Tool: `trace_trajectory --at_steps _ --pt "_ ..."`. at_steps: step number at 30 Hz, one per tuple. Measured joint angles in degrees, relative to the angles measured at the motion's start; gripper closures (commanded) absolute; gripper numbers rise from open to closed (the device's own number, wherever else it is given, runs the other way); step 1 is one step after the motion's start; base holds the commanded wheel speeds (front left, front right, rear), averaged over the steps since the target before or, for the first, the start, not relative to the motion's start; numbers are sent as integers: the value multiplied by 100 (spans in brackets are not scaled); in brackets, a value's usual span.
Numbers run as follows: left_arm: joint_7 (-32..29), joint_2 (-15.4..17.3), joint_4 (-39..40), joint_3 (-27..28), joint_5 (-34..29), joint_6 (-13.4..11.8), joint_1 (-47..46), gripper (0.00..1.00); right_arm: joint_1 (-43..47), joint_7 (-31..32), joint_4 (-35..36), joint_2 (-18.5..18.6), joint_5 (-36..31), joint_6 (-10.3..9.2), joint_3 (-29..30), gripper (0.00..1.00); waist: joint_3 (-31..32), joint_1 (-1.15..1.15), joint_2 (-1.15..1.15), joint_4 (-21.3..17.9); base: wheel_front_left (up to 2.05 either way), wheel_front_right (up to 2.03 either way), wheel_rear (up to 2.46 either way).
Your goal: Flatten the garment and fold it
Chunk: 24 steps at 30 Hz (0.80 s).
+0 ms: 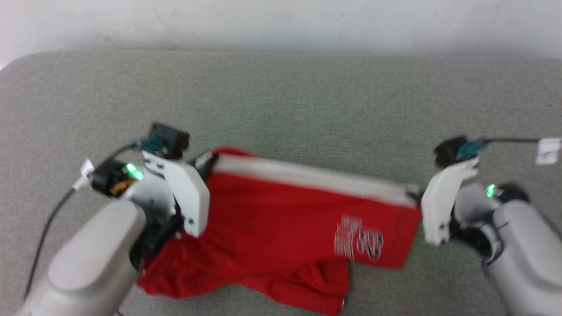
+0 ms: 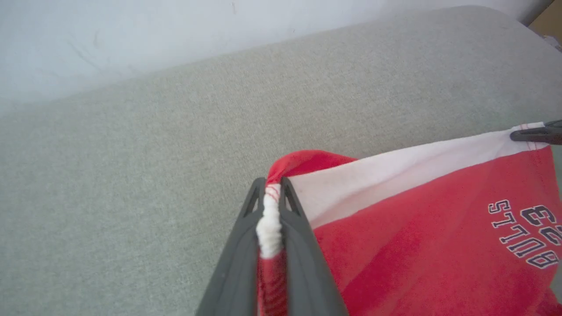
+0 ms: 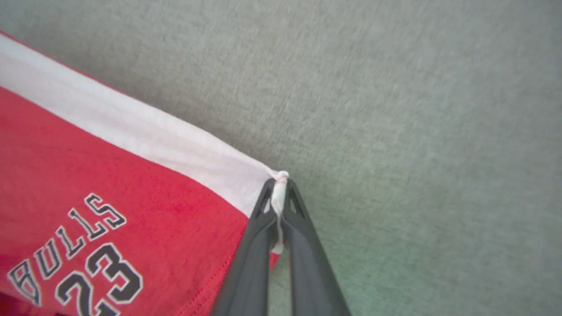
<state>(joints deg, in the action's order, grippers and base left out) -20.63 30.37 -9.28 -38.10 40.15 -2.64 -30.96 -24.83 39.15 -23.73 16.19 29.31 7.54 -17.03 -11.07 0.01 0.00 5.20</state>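
The garment [image 1: 272, 219] is a pair of bright red shorts with a white band along its far edge and a "BULLS 23" print [image 3: 74, 259]. It hangs stretched between my two arms above the grey surface, its lower part sagging in folds. My left gripper [image 2: 272, 186] is shut on the left corner of the white band, bunched fabric pinched between its dark fingers. My right gripper [image 3: 280, 180] is shut on the band's right corner [image 1: 412, 191]. In the left wrist view the right gripper's tip [image 2: 538, 134] shows at the far corner.
A grey fabric-covered surface [image 1: 281, 101] spreads under and beyond the garment, ending at a white wall [image 1: 281, 22] at the back. Cables [image 1: 48, 224] trail from both wrists.
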Motion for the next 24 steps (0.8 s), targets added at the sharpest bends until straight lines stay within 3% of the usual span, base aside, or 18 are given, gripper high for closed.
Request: trace_trajectory --at_steps 7,11,16,24 --pt "786 -157 -320 506 -125 62 -1065 100 -1173 -865 432 256 -667 7 498 100 42 0 0 -154 0 0 0" --pt "1299 -461 -1042 747 -149 247 -1995 100 -2064 -1333 274 111 -1013 9 886 100 -81 0 0 -220 0 0 0" --pt "2174 -794 -2025 1039 -248 370 -3235 100 -3315 -2395 -93 -155 -1477 13 1290 100 -316 0 0 -314 0 0 0" --pt "3311 -1085 -3277 1143 -679 392 -4514 100 -4523 -3821 -693 -311 -1992 13 1189 100 -734 0 0 -451 0 0 0"
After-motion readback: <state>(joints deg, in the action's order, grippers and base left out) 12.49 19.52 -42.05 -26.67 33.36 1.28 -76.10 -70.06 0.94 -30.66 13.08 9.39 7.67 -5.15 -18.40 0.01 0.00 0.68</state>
